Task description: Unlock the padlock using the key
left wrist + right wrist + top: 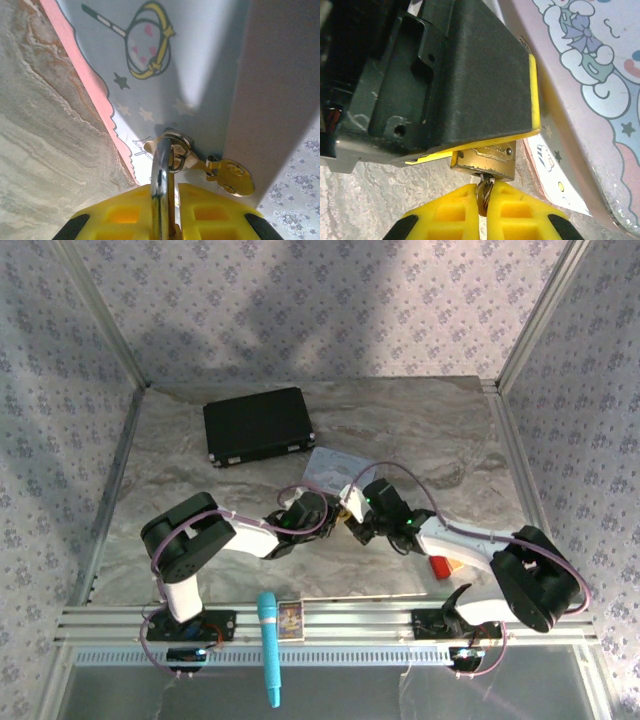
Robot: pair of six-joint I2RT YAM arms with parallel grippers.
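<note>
The brass padlock (487, 159) hangs above the table, its body clamped in my left gripper (172, 195), which is shut on it. Its silvery shackle (161, 170) sticks up between the yellow fingers (125, 215). The shackle passes through the tin's brass-coloured clasp (232, 179). My right gripper (484, 202) is shut on the head of the key (483, 189), whose blade sits in the keyhole at the padlock's underside. The two grippers meet at mid-table, left gripper (325, 512) facing right gripper (360, 515); the padlock between them is too small to make out there.
The pale blue cartoon tin (335, 468) lies just behind the grippers. A black case (258, 425) sits at the back left. A red-and-orange block (442, 565) lies by the right arm. A teal tool (268, 645) and a small card (290, 618) rest on the front rail.
</note>
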